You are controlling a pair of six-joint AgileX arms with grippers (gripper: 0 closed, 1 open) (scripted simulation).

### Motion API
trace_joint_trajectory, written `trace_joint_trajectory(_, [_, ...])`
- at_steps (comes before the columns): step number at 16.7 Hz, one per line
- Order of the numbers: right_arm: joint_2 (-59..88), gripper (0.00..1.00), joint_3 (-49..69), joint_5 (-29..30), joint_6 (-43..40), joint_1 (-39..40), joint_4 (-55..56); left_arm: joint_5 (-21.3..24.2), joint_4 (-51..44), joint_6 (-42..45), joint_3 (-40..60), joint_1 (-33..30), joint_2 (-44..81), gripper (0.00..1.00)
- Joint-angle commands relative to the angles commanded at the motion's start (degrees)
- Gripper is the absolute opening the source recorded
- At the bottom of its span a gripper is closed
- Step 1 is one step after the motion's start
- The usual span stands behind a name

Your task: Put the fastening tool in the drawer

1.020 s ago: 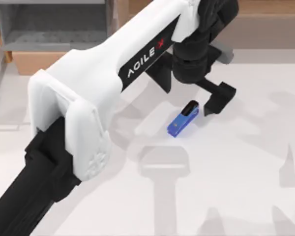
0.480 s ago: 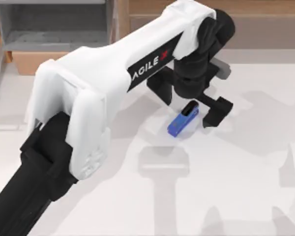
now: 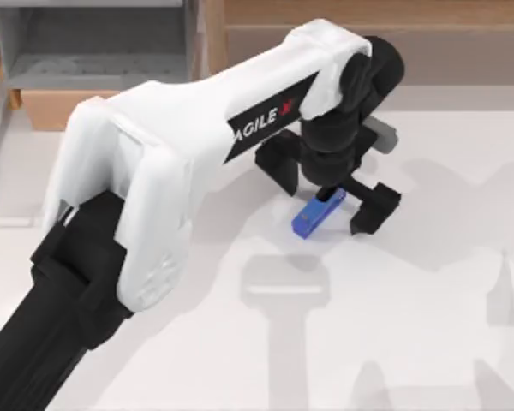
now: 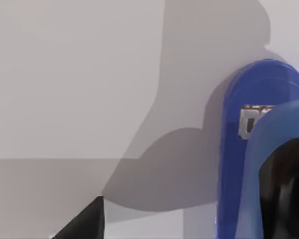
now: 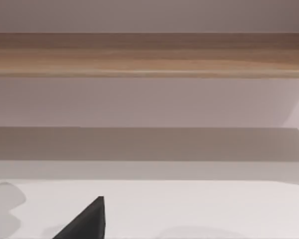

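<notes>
Left hand (spread) straddles stapler

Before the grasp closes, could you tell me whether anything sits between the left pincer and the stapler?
Nothing visible does. The left pincer hangs open directly over the blue stapler, one finger on either side, on the bare white table.

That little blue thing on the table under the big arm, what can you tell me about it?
It is a small blue stapler, oblong, plastic-looking, with a black end that sits under the left gripper. It lies flat on the white table, set at a slant. The gripper's fingers stand open on either side of the black end, not closed on it. In the left wrist view the stapler shows a rounded blue end with a small metal piece set in it. The drawer stands far off at the table's back left.
</notes>
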Motion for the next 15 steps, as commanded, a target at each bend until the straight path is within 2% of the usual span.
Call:
trace_joint_trajectory(1, [0.0, 1.0, 0.0, 0.0, 0.0, 0.0, 0.0, 0.0, 0.0, 0.0, 0.0, 0.0, 0.0, 1.0])
trace_joint_trajectory(14, [0.0, 1.0, 0.0, 0.0, 0.0, 0.0, 0.0, 0.0, 0.0, 0.0, 0.0, 0.0, 0.0, 0.02])
trace_joint_trajectory(15, [0.0, 1.0, 0.0, 0.0, 0.0, 0.0, 0.0, 0.0, 0.0, 0.0, 0.0, 0.0, 0.0, 0.0])
